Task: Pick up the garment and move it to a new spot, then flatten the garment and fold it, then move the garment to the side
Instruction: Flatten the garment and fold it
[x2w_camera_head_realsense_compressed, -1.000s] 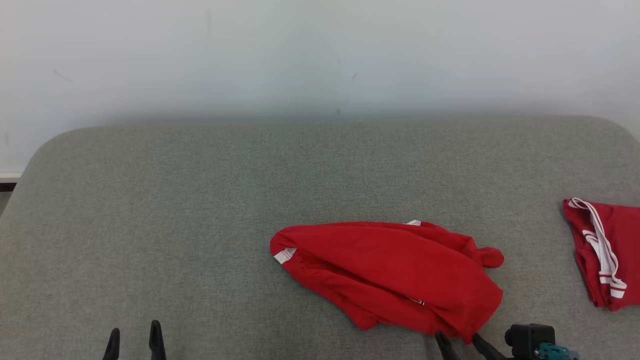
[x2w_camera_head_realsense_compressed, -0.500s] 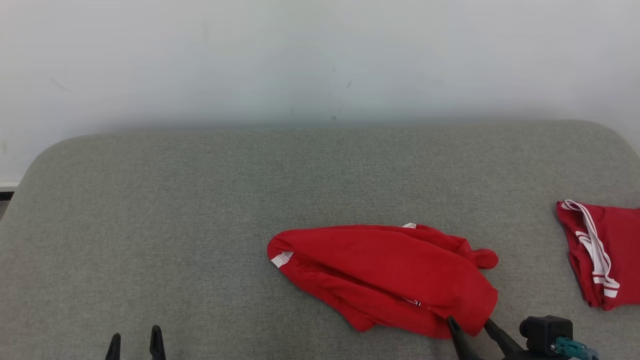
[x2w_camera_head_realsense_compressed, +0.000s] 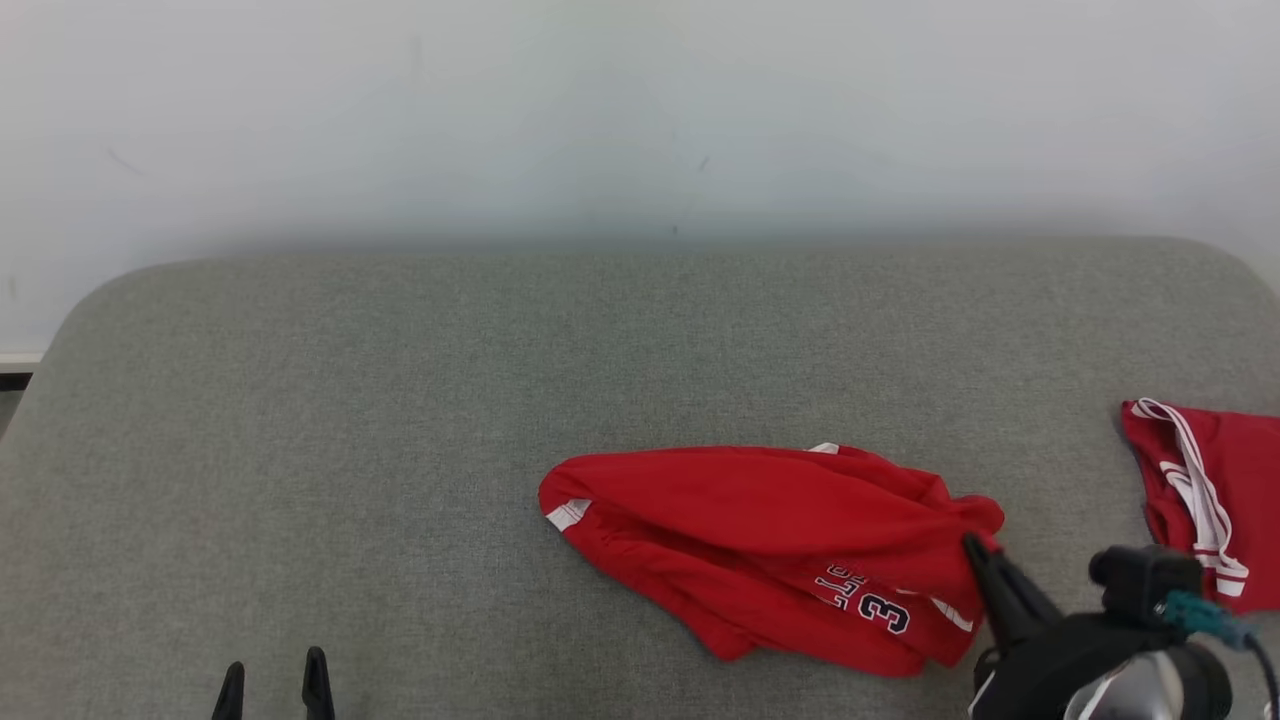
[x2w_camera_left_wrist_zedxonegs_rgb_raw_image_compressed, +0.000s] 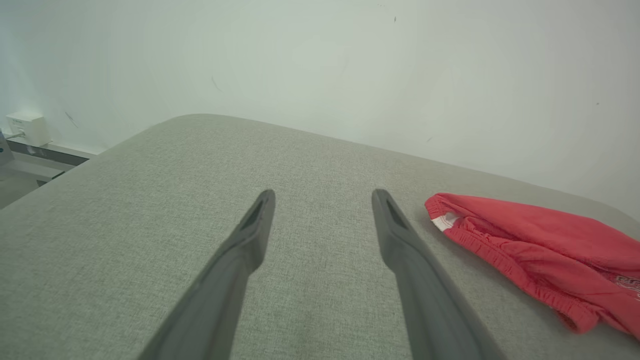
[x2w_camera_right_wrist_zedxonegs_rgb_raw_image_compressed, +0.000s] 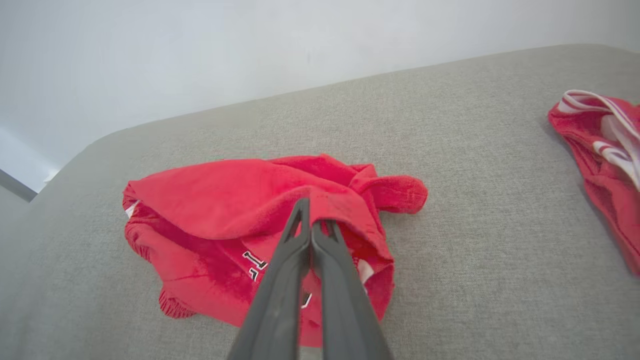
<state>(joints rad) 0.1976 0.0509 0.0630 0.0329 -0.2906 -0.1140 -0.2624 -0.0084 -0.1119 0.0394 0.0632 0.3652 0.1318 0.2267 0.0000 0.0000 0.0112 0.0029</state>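
Since the right gripper (x2w_camera_head_realsense_compressed: 972, 548) is clamped shut on a fold at the right end of the red shorts (x2w_camera_head_realsense_compressed: 740, 520), which lie on the cushion (x2w_camera_head_realsense_compressed: 350, 400) near its front edge, I'd lift slow and straight so the cloth doesn't slip. Left gripper (x2w_camera_head_realsense_compressed: 272, 672) sits wide open, well off to the left. Steer clear of the other red garment (x2w_camera_head_realsense_compressed: 1215, 470) far right.

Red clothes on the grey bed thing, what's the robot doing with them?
The robot's right pincer is shut on the right-hand edge of the crumpled red garment, which lies on the grey padded surface with a number 3 showing. Its left pincer is open above the bare surface, apart from the cloth. A second red garment with white stripes lies off to the right.
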